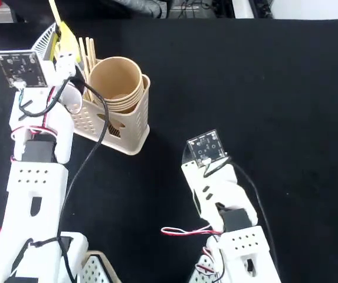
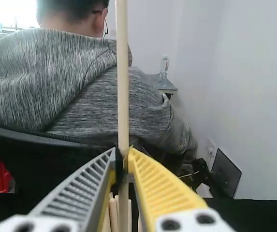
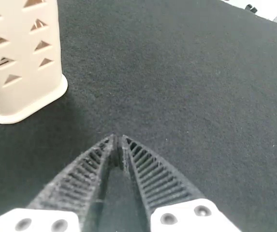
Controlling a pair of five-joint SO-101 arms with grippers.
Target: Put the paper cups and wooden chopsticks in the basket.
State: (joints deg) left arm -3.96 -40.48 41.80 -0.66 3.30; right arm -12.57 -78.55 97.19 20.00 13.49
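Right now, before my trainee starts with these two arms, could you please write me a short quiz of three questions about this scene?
1. Fill in the missing word: the right gripper is ___ and holds nothing.
2. True or false: the left gripper is shut on a wooden chopstick.
3. Where are the paper cups?
A. held by the right gripper
B. stacked in the basket
C. held by the left gripper

Key: 1 shut; 2 true; 3 B.
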